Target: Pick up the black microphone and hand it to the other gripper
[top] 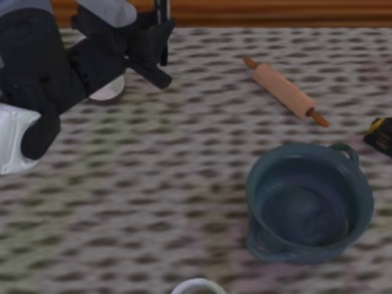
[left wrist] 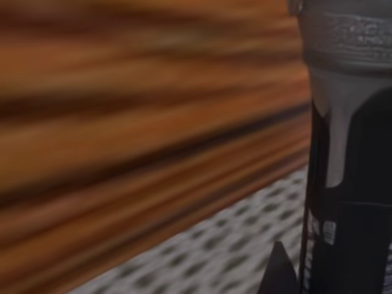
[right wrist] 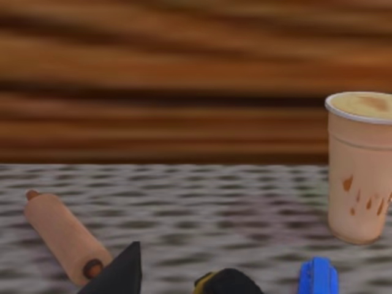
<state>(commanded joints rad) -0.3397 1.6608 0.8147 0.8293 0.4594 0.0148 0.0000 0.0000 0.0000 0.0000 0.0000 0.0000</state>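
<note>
The black microphone (top: 162,21) is held off the table at the far left, near the back edge, with my left gripper (top: 153,56) shut on its black handle. In the left wrist view the microphone (left wrist: 352,184) fills one side, its grey mesh head (left wrist: 349,37) pointing away from the gripper, and one dark fingertip (left wrist: 278,272) shows beside the handle. The other fingertip is hidden behind it. The other gripper, my right gripper (right wrist: 125,275), is outside the top view and shows only at the edge of its own wrist view.
A tan rolling pin (top: 285,90) lies at the back right. A teal two-handled pot (top: 309,202) stands front right. A black-and-yellow object (top: 381,136) sits at the right edge. A white bowl (top: 110,90) lies under the left arm. A paper cup (right wrist: 358,171) and a blue object (right wrist: 318,275) are near the right gripper.
</note>
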